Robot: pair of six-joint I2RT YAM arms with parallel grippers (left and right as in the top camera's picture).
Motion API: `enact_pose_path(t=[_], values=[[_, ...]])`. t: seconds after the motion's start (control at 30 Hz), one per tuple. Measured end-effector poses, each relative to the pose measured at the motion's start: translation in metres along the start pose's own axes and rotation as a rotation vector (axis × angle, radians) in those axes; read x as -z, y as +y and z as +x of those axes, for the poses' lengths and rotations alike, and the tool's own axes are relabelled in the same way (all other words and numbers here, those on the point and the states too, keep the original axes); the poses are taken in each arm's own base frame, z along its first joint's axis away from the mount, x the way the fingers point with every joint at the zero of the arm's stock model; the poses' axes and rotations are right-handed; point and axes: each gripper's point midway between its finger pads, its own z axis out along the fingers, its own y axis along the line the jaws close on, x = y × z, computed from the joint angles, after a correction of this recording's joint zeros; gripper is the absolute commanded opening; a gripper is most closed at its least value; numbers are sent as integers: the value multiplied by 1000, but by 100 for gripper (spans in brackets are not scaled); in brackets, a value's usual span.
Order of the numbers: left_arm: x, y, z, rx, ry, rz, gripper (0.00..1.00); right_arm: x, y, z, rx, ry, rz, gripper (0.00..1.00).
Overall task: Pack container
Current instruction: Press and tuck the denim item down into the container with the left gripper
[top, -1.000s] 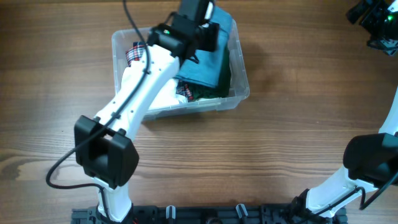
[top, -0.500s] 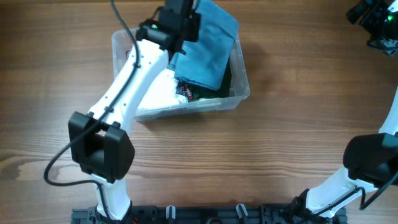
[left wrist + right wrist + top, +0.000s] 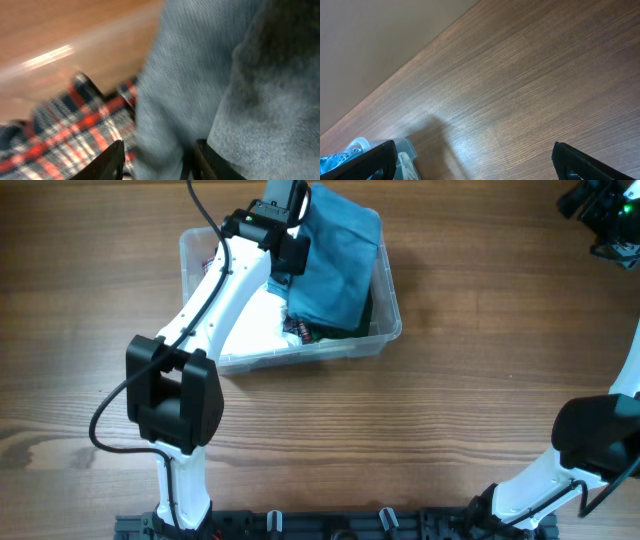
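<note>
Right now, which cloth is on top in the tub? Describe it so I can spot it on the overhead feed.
Find the clear plastic container on the wooden table. A teal cloth covers its right half, lying on top. It is plain, unlike the red plaid cloth and white cloth to its left.

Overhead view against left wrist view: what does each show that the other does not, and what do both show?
Only overhead: the whole clear plastic rectangular container, the white cloth inside it and the white left arm. Only left wrist: the left gripper's black fingers, with cloth between them. Both: the teal-blue cloth, the red-and-navy plaid cloth beside it, and some of the brown wooden table.
</note>
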Motion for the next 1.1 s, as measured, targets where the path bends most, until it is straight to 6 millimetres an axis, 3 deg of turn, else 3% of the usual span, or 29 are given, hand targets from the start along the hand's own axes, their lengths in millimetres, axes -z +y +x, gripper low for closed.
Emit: enact_pose_path(t=[0.27,0.53,0.77,0.83,1.1], values=[[5,-33,25,-45,97,98,50,0,0,0,0,0,0,100],[8,-46,34,-68,126,118,50,0,0,0,0,0,0,100],[13,-55,55,-41,218,176,39,0,0,0,0,0,0,100],[14,-57,57,-24,231,189,32,0,0,0,0,0,0,100],[25,-82,70,23,301,340,24,0,0,0,0,0,0,100]])
